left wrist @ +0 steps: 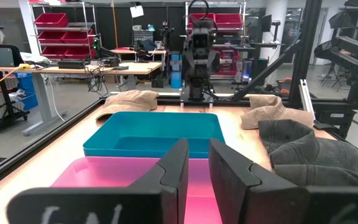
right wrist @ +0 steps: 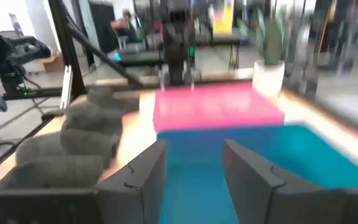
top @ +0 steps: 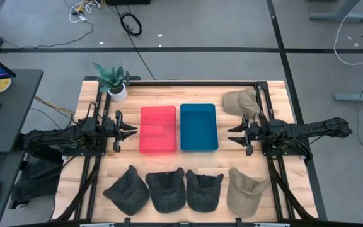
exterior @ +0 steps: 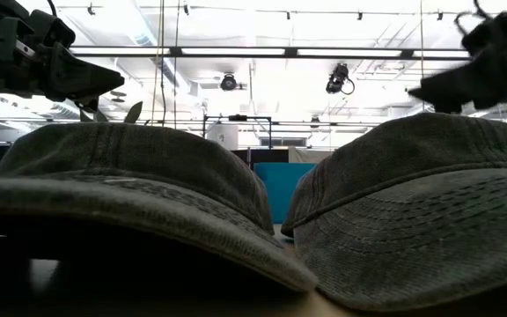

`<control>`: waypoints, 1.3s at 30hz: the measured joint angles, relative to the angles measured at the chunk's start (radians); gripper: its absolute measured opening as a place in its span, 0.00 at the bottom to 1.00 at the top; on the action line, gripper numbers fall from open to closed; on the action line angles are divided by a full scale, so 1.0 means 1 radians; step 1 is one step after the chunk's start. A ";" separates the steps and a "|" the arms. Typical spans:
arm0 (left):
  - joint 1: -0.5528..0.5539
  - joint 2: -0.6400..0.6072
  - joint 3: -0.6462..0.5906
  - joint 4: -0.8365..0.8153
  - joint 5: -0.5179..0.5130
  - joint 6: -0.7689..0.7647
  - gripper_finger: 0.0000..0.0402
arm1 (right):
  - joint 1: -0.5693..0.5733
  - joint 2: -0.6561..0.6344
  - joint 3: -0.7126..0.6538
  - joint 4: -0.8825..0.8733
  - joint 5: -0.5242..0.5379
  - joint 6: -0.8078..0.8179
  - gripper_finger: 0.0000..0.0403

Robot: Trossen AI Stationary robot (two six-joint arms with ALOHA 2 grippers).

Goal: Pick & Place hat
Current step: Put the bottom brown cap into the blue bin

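Several hats lie crown-up in a row along the near edge: three dark ones (top: 128,190) (top: 167,189) (top: 203,190) and a tan one (top: 247,190). Another tan hat (top: 241,101) rests at the far right, beside the blue bin (top: 198,127). A pink bin (top: 157,129) sits left of the blue one. My left gripper (top: 132,131) hovers open at the pink bin's left side (left wrist: 194,167). My right gripper (top: 232,134) hovers open at the blue bin's right side (right wrist: 194,163). Neither touches anything.
A potted plant (top: 113,83) stands at the far left corner. Black frame rails (top: 266,107) run along both table sides. In the low view two dark hats (exterior: 130,194) (exterior: 421,211) fill the foreground, with both grippers above them. Bare wood lies between the bins and the hat row.
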 joint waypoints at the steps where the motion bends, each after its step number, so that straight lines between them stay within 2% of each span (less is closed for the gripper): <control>1: 0.000 0.000 0.000 0.000 0.000 0.000 0.17 | 0.000 0.000 0.000 0.047 0.000 -0.027 0.40; 7: 0.000 0.000 0.000 0.000 0.000 0.000 0.17 | 0.000 -0.001 0.000 0.442 -0.001 -0.052 0.40; 12: 0.000 0.000 0.000 0.000 0.000 0.000 0.17 | 0.000 0.000 0.000 0.659 -0.004 -0.005 0.40; 16: 0.000 0.000 0.000 0.000 0.000 0.000 0.17 | 0.000 0.000 0.000 0.701 -0.004 -0.002 0.40; 19: 0.000 0.000 0.000 0.000 0.000 0.000 0.17 | 0.000 0.000 0.000 0.725 -0.003 -0.061 0.40; 23: 0.000 0.000 0.000 0.000 0.000 0.000 0.17 | 0.000 0.000 0.000 0.864 -0.003 -0.120 0.40; 30: 0.000 0.000 0.000 0.000 0.000 0.000 0.17 | 0.000 0.000 0.000 1.117 -0.003 -0.120 0.40; 39: 0.000 0.000 0.000 0.000 0.000 0.000 0.17 | 0.000 0.000 0.000 1.114 -0.003 -0.068 0.40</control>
